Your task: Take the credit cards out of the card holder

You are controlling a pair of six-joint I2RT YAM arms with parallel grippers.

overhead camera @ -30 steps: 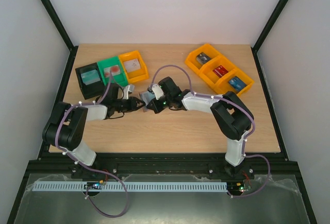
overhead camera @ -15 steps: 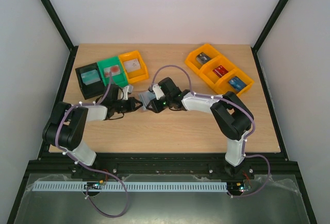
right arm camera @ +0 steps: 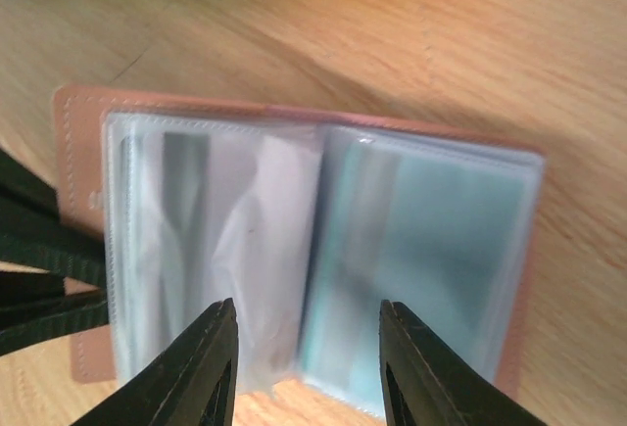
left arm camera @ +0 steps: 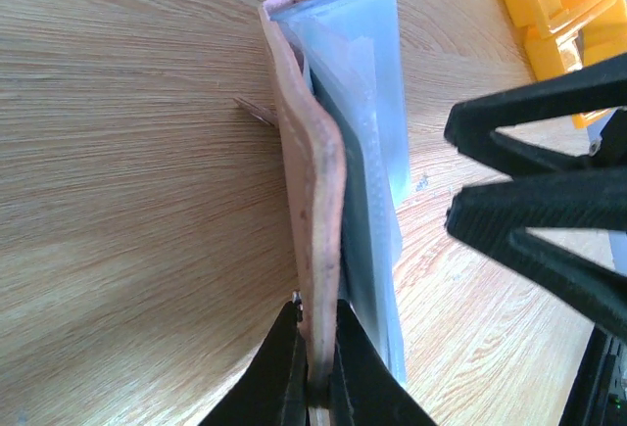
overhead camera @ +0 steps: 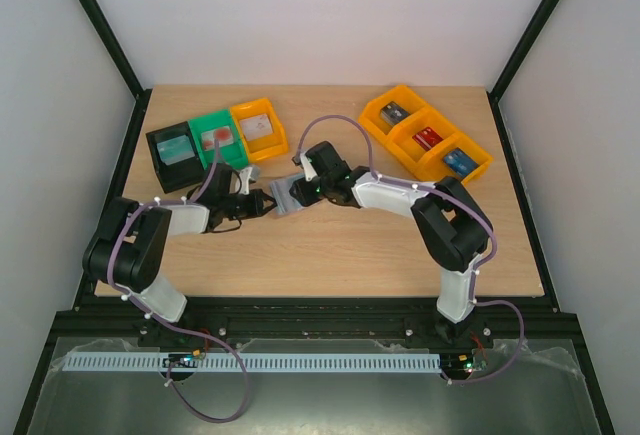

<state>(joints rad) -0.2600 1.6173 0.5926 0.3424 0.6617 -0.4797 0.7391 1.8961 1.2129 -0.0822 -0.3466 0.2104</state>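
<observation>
My left hand pinched the cover of the tan-brown bifold card holder. My right hand hung spread above it (next, I judged: grip the thin teal card).

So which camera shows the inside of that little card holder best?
The right wrist view: the card holder is open, both clear-pocketed panels facing the lens, though blurred. The left wrist view catches it edge-on; the top view shows only a tiny grey patch.

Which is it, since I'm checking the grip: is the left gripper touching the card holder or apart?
Touching. The left wrist view shows the left gripper shut on the card holder, its jaws pinching the tan cover's edge with no gap.
</observation>
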